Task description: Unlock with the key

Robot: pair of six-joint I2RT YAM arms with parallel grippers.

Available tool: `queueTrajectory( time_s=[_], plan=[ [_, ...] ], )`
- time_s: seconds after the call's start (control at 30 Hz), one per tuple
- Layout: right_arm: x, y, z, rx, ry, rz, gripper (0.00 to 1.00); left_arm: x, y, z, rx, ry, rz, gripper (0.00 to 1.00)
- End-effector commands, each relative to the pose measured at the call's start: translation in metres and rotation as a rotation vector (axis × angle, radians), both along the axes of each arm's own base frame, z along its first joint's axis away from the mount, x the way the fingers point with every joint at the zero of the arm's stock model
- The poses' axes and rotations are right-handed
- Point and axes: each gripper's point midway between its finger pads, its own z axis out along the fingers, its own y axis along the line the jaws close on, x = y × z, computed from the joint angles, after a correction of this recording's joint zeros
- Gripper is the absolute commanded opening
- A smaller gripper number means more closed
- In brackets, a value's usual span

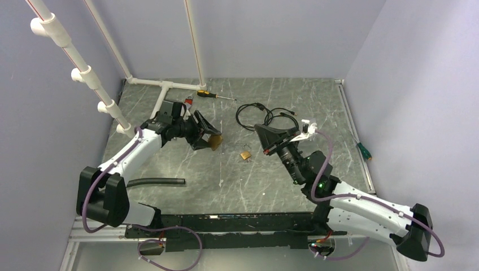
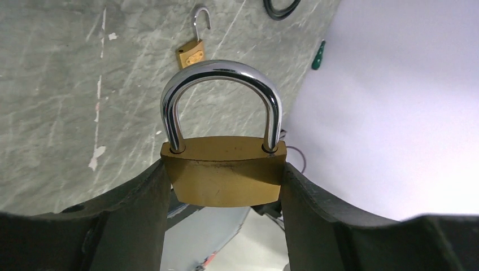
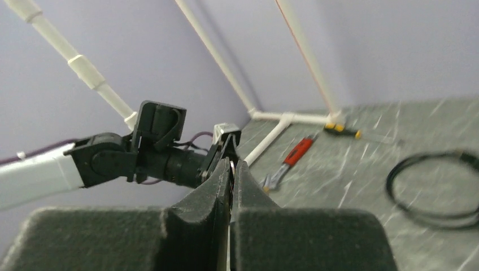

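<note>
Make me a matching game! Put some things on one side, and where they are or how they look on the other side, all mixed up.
1. big padlock
2. small padlock
3. yellow-handled screwdriver
4. black cable

A. at the back, beside the white pipe
B. clamped in the left gripper
C. lying on the table, hoop open
D. looped on the table

Pairs: 1-B, 2-C, 3-A, 4-D.

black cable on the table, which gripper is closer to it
Right. The right gripper sits shut at the near edge of the black cable; the left gripper, clamping a brass padlock, is well off to its left.
</note>
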Motion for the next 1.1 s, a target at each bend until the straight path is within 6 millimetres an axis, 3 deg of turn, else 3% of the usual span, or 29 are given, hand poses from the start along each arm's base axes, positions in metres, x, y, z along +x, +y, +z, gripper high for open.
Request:
queueTrajectory(
  time_s=[0.0,0.2,0.5,0.87,1.07],
  plan=[
    [-0.004,0.019,-0.039,0.221,0.314,0.158,0.0,0.019,-0.017,0.05,-0.198,-0.1,0.045,0.0],
    [0.002,0.033,-0.061,0.283,0.392,0.195,0.0,0.024,-0.022,0.053,-0.304,-0.05,0.089,0.0],
    [0.025,0.035,-0.088,0.282,0.449,0.069,0.0,0.028,-0.02,0.056,-0.429,0.041,0.196,0.0],
    [0.034,0.067,-0.094,0.121,0.347,-0.101,0.0,0.027,-0.023,0.053,-0.487,0.129,0.224,0.0],
    [0.038,0.069,-0.091,0.115,0.323,-0.135,0.0,0.026,-0.025,0.051,-0.495,0.151,0.211,0.0]
  ],
)
